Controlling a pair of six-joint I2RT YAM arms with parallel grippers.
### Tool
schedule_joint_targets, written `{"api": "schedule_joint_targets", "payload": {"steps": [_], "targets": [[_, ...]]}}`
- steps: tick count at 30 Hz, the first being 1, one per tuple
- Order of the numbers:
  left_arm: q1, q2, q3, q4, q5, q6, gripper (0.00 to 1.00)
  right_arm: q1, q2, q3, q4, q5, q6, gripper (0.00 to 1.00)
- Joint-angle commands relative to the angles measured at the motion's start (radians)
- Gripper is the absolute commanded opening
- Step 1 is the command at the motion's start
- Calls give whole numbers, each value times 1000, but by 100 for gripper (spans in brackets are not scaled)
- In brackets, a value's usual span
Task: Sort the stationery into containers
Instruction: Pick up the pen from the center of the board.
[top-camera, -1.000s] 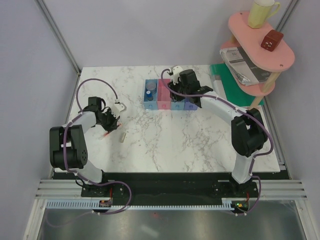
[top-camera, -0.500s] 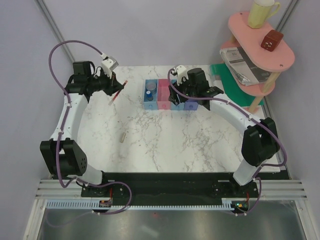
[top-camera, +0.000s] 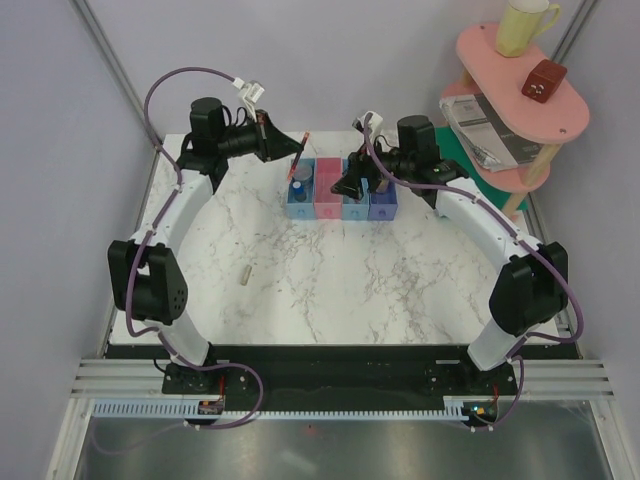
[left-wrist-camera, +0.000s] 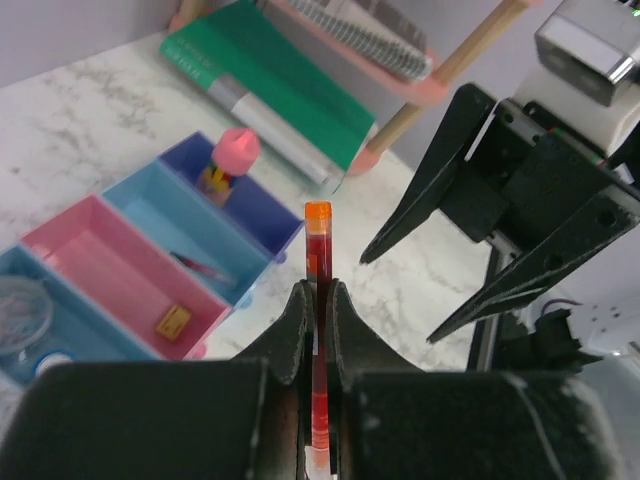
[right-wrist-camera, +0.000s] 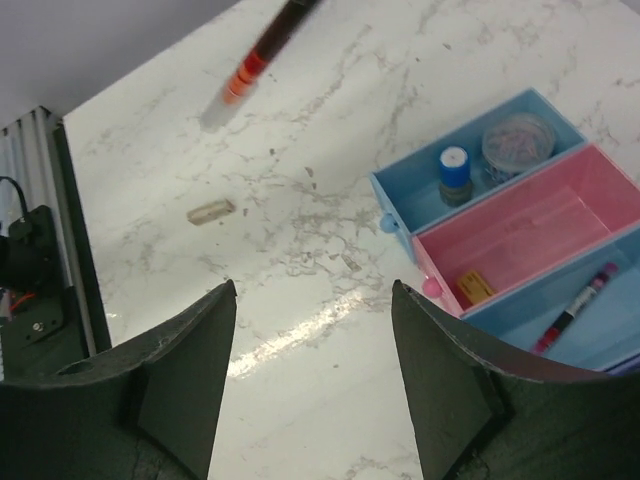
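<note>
1. While left end effector (left-wrist-camera: 318, 300) pinches the red pen (left-wrist-camera: 318, 240) in the air over the bins' (top-camera: 328, 211) left end, a narrow hold may slip.
2. Right end effector (right-wrist-camera: 312, 295), open, hangs by the same bins; the two could collide.

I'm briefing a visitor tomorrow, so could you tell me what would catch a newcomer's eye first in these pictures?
The left gripper, high over the far side of the table, pinches a red pen by the left end of the row of coloured bins. The right gripper hangs open near the same bins. One short stick lies alone nearer the arms.
</note>
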Motion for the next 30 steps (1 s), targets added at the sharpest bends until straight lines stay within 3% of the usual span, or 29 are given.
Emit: {"api": "schedule_joint_targets", "payload": {"steps": [1,6,20,26,29,30], "targets": [[-54,-4,32,293,62,-295,2,3,-28,82,35,-169,36,71],[-111,-13,9,388,62,-420,2,15,-5,141,57,-206,88,71],[-176,17,70,449,69,-456,2,57,9,180,70,-249,120,66],[-183,16,57,462,82,-460,2,66,32,215,72,-242,134,54],[-182,14,51,463,83,-457,2,69,39,235,74,-232,142,41],[-183,16,50,463,86,-454,2,69,39,235,72,-230,143,30]]}}
